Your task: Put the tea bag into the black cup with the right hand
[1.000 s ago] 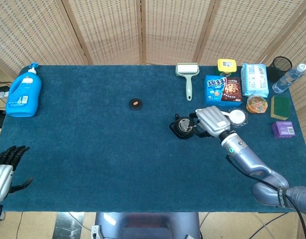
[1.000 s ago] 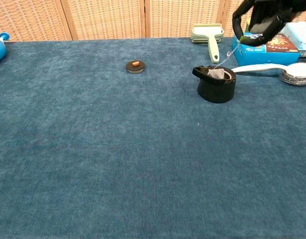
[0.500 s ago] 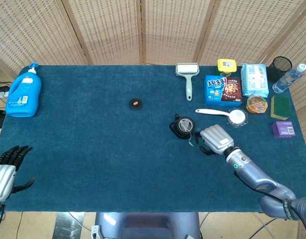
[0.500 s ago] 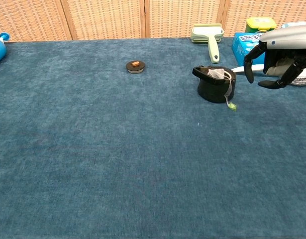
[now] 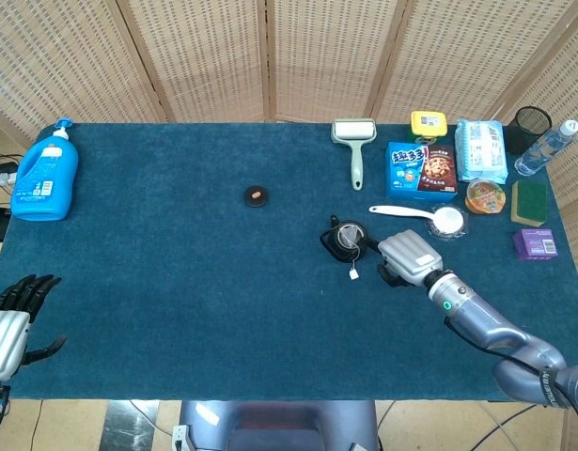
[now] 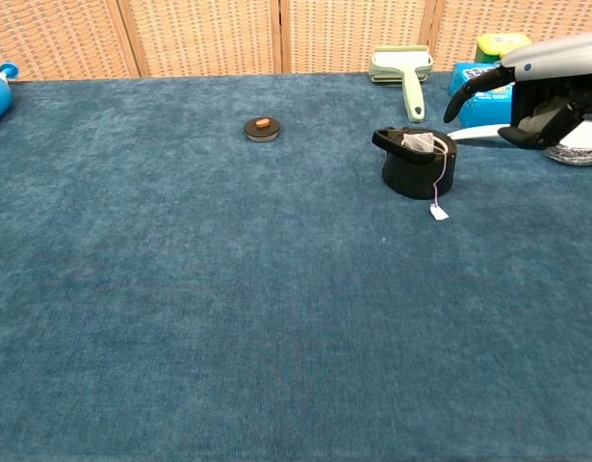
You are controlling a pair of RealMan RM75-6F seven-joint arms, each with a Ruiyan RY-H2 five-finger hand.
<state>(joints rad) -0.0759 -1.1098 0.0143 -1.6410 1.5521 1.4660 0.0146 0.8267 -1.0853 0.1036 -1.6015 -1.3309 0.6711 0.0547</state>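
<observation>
Tea bag (image 6: 418,143) inside the black cup (image 6: 418,164), string draped over the rim, paper tag (image 6: 437,212) on the cloth, right hand (image 5: 408,256) just right of the cup — fingers apart, holding nothing, left hand (image 5: 8,319) at the near-left table (image 5: 176,272) edge — fingers spread, empty.

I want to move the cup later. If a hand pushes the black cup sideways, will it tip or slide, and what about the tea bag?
The black cup looks squat and wide, so it would probably slide on the cloth, not tip. It seems light. The tea bag sits inside; its string and tag hang out and would likely drag limply.
</observation>
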